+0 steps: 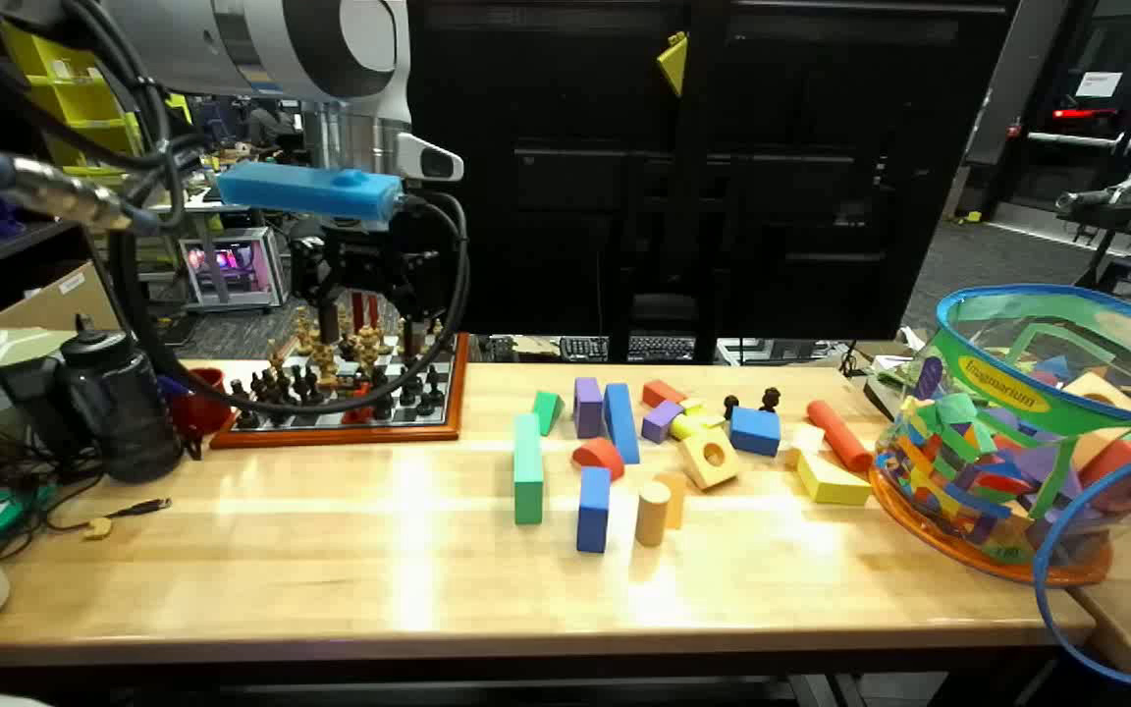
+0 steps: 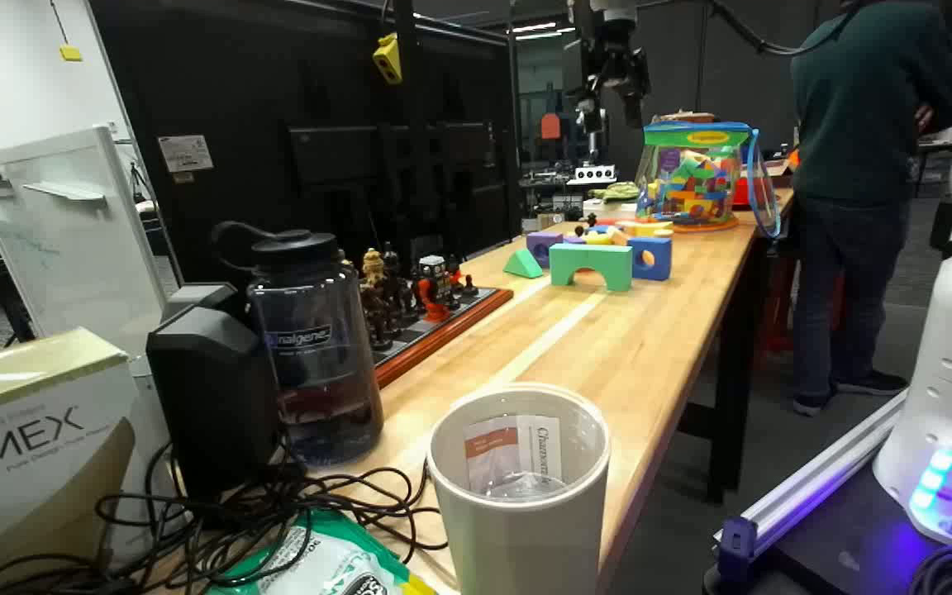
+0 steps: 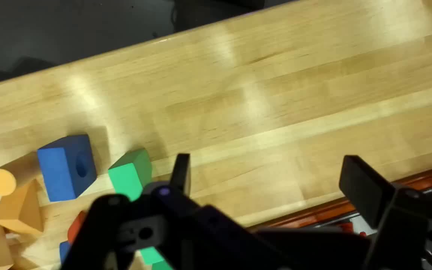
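My gripper (image 3: 270, 168) is open above the wooden table, with nothing between its fingers. In an exterior view the gripper (image 1: 369, 329) appears high, in front of the chessboard (image 1: 408, 433) crowded with pieces; it touches nothing there. Left of the fingers in the wrist view are a green block (image 3: 126, 179), partly covered by the gripper, and a blue block (image 3: 62, 167) with a hole. Further left lies an orange cylinder (image 3: 1, 182). In an exterior view the green block (image 2: 590, 263) shows as an arch, beside the blue block (image 2: 651, 259) and a green triangle (image 2: 524, 263).
A clear bag of blocks (image 1: 1007, 393) stands at one table end, with several loose blocks near it. At the opposite end are a bottle (image 2: 311, 347), a white cup (image 2: 517, 529), a black speaker (image 2: 211, 388) and tangled cables. A large black screen (image 1: 546, 226) backs the table.
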Motion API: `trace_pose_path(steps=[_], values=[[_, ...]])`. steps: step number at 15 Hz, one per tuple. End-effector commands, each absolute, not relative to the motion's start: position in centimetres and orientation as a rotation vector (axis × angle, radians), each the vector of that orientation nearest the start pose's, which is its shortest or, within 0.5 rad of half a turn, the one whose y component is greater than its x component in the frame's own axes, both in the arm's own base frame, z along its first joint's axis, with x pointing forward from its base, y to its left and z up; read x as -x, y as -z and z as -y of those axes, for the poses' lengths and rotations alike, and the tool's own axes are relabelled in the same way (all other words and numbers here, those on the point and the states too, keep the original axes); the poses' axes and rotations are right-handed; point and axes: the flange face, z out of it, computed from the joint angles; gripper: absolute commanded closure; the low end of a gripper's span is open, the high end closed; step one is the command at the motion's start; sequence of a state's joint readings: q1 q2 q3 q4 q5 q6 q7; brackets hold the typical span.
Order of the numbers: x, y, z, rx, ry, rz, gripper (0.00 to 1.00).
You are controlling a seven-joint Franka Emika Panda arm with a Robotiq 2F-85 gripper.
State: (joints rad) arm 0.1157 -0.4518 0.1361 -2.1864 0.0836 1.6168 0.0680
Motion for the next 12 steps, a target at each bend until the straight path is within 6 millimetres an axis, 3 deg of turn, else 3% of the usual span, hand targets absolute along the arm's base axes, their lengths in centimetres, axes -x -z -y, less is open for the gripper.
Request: trace_pose_path(steps=[1, 2, 3, 4, 6, 7, 8, 9, 10, 12], values=[[-38.8, -55.5, -11.7, 3.121, -0.193, 0.247, 0.00], [-37.8, -58.0, -12.3, 3.110, -0.273, 0.200, 0.00], [-37.3, -59.3, -12.8, 3.101, -0.337, 0.179, 0.00], [-37.8, -59.8, -13.7, 3.065, -0.450, 0.141, 0.00], [-37.8, -61.7, -13.2, 3.058, -0.595, 0.101, 0.00], [-36.9, -65.1, -12.5, 3.014, -0.591, 0.039, 0.00], [-36.8, -67.0, -12.5, 2.928, -0.587, 0.064, 0.00], [-36.5, -63.3, -12.9, 3.011, -0.559, 0.095, 0.00], [-36.5, -65.1, -12.8, 2.971, -0.562, 0.087, 0.00], [-36.5, -66.8, -12.4, 2.947, -0.552, 0.080, 0.00]])
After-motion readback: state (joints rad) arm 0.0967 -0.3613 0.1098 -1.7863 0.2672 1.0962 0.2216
